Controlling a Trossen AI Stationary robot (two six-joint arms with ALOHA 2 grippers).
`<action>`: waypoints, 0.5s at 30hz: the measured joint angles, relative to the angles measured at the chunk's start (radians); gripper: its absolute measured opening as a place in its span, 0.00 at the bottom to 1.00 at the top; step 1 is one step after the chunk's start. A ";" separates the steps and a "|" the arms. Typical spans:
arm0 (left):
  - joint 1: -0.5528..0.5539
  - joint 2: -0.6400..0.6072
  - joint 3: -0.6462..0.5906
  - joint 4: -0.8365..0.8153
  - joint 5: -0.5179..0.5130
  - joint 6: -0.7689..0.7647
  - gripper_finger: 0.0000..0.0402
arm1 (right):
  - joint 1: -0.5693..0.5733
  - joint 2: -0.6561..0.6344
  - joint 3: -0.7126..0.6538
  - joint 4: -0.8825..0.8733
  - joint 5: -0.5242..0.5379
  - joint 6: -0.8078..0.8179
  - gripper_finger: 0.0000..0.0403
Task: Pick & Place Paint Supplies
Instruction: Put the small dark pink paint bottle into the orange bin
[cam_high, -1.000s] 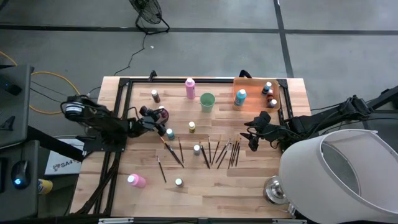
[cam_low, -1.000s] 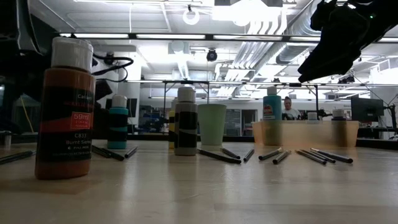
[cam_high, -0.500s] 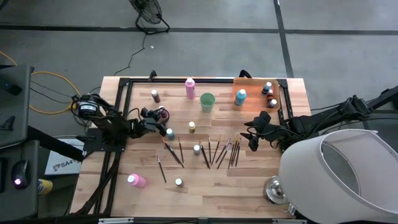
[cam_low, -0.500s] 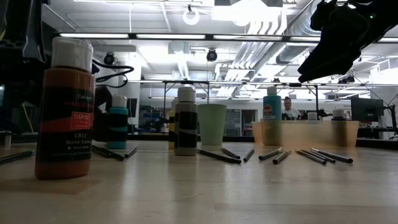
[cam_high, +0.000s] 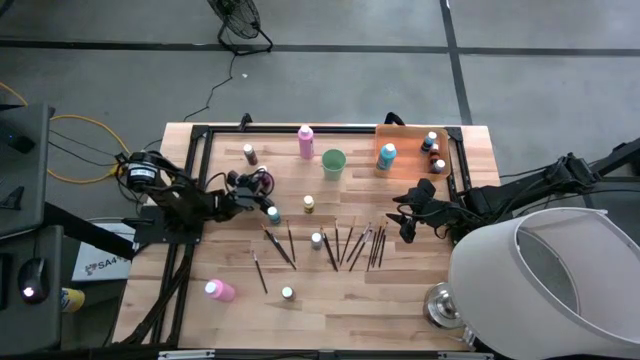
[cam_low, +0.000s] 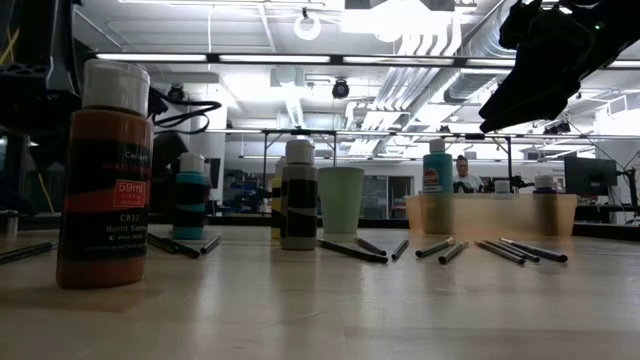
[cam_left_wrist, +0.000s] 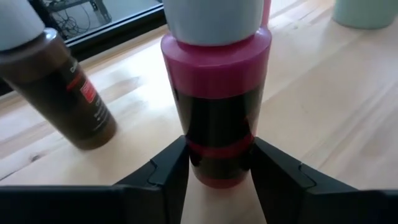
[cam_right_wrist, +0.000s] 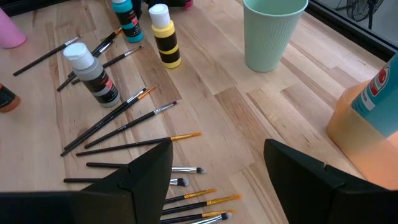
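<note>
My left gripper (cam_high: 251, 192) is shut on a small magenta bottle (cam_high: 262, 182) with a dark label and pale cap (cam_left_wrist: 217, 93), at the table's left middle. A brown bottle (cam_left_wrist: 62, 93) stands just beyond it. My right gripper (cam_high: 403, 222) hangs open above the table's right side, over the ends of the thin dark brushes (cam_high: 352, 245) lying flat (cam_right_wrist: 124, 146). The teal bottle (cam_high: 273, 214), a yellow bottle (cam_high: 308, 203) and a white-capped bottle (cam_high: 317, 240) stand on their bases. One tall pink bottle (cam_high: 305, 141) stands at the far edge; another (cam_high: 218, 290) stands near the near left corner. My left gripper pinches the magenta bottle's lower body (cam_left_wrist: 200, 155) between its two fingers (cam_left_wrist: 171, 168), one on each side. The fingers come in about level from the table's left. The bottle stays upright; whether its base is on the table I cannot tell.
The light green cup (cam_high: 333, 163) stands at the far middle. The orange tray (cam_high: 408, 166) at the far right holds a blue bottle (cam_high: 387, 155) and small bottles (cam_high: 431, 146). A black frame (cam_high: 200, 160) runs along the left and far edges. A brown bottle (cam_low: 105, 180) stands by the near edge.
My left arm's upper joints have swung a little toward the table's right; its gripper has closed on the magenta bottle at almost the same spot.
</note>
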 joint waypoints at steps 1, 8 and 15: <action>0.000 0.000 0.003 0.004 0.007 0.000 0.38 | 0.000 0.000 0.000 0.001 0.000 0.001 0.61; -0.001 -0.020 0.033 0.071 0.162 0.099 0.37 | 0.000 0.000 0.000 0.052 0.001 0.021 0.61; 0.000 -0.086 0.086 0.070 0.175 0.214 0.37 | -0.002 0.000 0.000 0.178 0.041 -0.003 0.61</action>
